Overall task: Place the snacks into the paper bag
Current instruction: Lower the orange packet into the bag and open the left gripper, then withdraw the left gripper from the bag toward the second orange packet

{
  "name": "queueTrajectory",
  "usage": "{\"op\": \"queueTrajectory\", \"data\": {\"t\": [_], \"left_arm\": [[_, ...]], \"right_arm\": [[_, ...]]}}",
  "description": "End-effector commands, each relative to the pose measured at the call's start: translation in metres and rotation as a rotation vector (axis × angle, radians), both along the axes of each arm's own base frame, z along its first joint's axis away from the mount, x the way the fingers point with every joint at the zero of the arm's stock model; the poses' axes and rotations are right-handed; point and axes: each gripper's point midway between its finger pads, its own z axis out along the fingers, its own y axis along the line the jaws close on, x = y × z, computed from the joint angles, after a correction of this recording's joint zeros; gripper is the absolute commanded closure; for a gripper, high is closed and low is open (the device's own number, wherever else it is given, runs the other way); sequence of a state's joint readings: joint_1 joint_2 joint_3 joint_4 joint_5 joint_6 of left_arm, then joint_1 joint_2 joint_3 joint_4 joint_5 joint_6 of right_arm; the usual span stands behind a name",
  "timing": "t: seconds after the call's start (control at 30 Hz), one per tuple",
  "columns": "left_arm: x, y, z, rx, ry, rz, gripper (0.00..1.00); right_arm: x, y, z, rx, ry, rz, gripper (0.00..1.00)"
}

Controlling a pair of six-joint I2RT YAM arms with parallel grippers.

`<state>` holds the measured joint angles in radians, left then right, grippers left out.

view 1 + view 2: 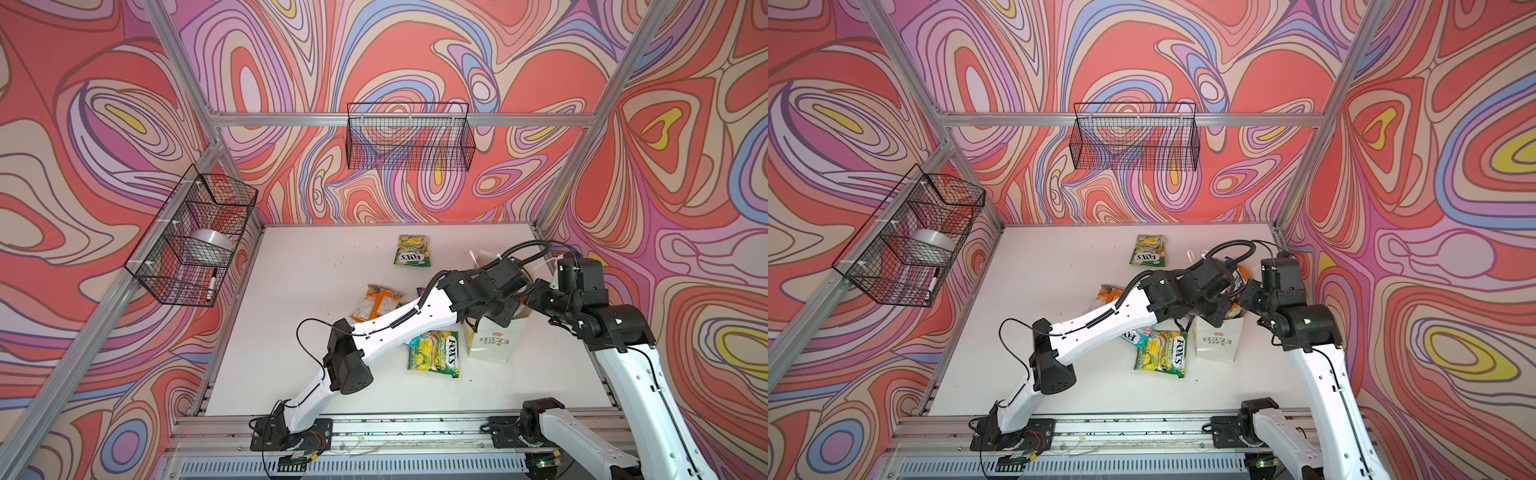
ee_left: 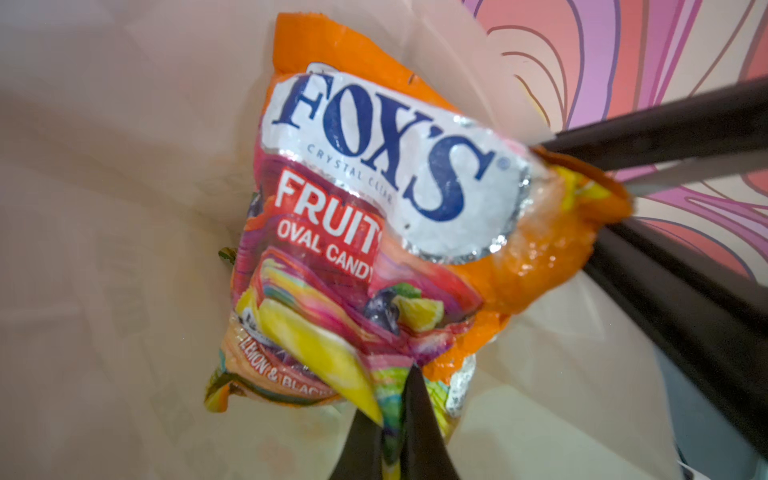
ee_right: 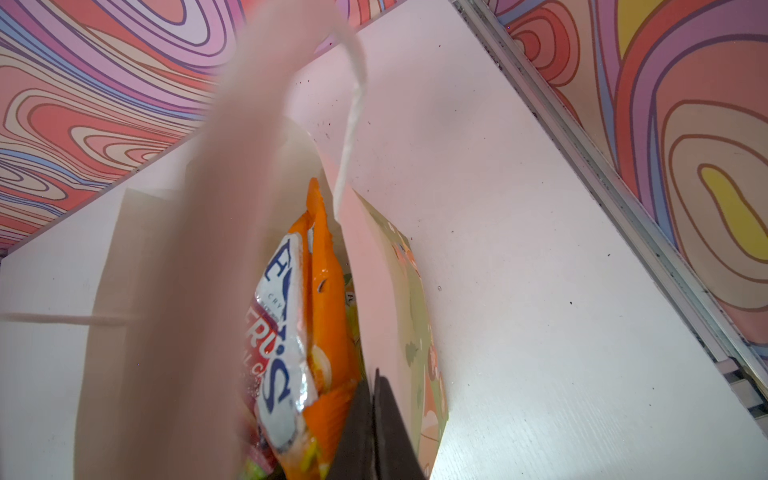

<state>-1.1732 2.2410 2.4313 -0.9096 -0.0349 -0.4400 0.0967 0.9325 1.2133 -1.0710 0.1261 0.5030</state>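
Left hand point(image 2: 390, 403) pinching orange packet point(image 2: 374, 199) edge, packet hanging inside paper bag point(image 2: 104, 208)

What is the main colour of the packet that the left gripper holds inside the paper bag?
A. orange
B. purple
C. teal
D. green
A: in the left wrist view the left gripper pinches an orange FOX'S packet between the white walls of the paper bag.

I have my left arm point(image 1: 415, 320) and right arm point(image 1: 582, 309) meeting over the white upright paper bag point(image 1: 494, 343), their tips hidden from me. Just back and left of the left tip lies a green glossy plastic packet point(image 1: 434, 353). An orange packet point(image 1: 376, 302) lies beside the forearm, and a yellow-green packet point(image 1: 411, 250) well off to the tip's left.
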Motion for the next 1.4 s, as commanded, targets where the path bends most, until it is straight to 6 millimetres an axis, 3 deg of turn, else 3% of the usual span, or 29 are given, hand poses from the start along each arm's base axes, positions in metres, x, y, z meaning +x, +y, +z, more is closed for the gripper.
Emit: {"op": "queueTrajectory", "data": {"t": [0.0, 0.13, 0.27, 0.57, 0.7, 0.83, 0.97, 1.17, 1.27, 1.37], "left_arm": [[-0.003, -0.003, -0.004, 0.015, 0.0, -0.023, 0.84], [-0.004, -0.004, 0.001, -0.001, -0.002, -0.028, 0.7], [-0.005, -0.004, 0.022, -0.043, -0.017, -0.033, 0.56], [-0.009, 0.009, 0.097, -0.187, -0.095, -0.056, 0.42], [-0.01, 0.025, 0.135, -0.243, -0.159, -0.07, 0.26], [-0.01, 0.049, 0.172, -0.302, -0.242, -0.068, 0.01], [-0.014, 0.079, 0.204, -0.379, -0.315, -0.07, 0.0], [-0.026, 0.141, 0.246, -0.485, -0.405, -0.046, 0.0], [-0.018, 0.18, 0.253, -0.468, -0.446, 0.048, 0.0], [-0.002, 0.22, 0.247, -0.406, -0.468, 0.165, 0.0]], "right_arm": [[0.006, 0.001, 0.015, 0.013, -0.052, -0.003, 1.0], [0.005, 0.001, 0.014, 0.014, -0.048, -0.001, 1.0], [0.005, 0.0, 0.015, 0.012, -0.052, -0.003, 1.0], [0.005, 0.001, 0.014, 0.013, -0.053, -0.005, 1.0], [0.006, 0.0, 0.017, 0.013, -0.062, -0.007, 1.0], [0.008, 0.001, 0.018, 0.016, -0.067, -0.005, 1.0], [0.009, 0.0, 0.021, 0.012, -0.075, -0.005, 1.0], [0.01, 0.0, 0.024, 0.004, -0.088, -0.003, 1.0], [0.011, -0.001, 0.024, 0.001, -0.092, -0.001, 1.0], [0.013, -0.001, 0.023, -0.004, -0.092, 0.002, 1.0]]}}
